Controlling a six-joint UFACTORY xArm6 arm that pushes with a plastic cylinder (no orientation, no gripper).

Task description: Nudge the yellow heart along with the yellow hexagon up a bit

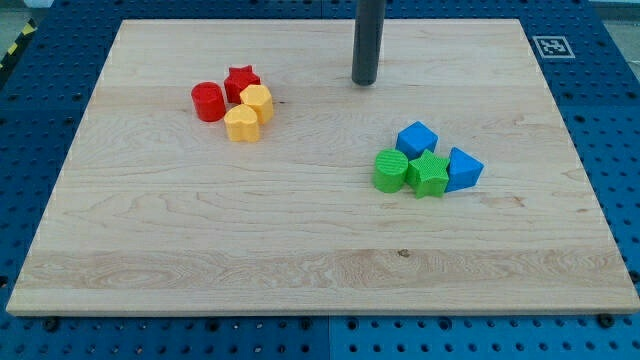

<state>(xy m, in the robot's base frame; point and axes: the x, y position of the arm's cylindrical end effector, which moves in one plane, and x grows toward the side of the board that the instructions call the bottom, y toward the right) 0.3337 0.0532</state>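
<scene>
Two yellow blocks touch each other at the board's upper left. The upper one point(258, 101) and the lower one point(242, 124) are the yellow heart and yellow hexagon; I cannot tell which is which. A red star point(241, 80) touches the upper yellow block. A red cylinder point(208, 102) sits just left of both. My tip point(364, 82) rests on the board near the view's top centre, well to the right of this cluster and apart from every block.
A second cluster lies at the right: a blue cube point(417, 138), a blue triangular block point(463, 169), a green cylinder point(390, 170) and a green star point(429, 174). The wooden board point(300, 260) ends at blue pegboard on all sides.
</scene>
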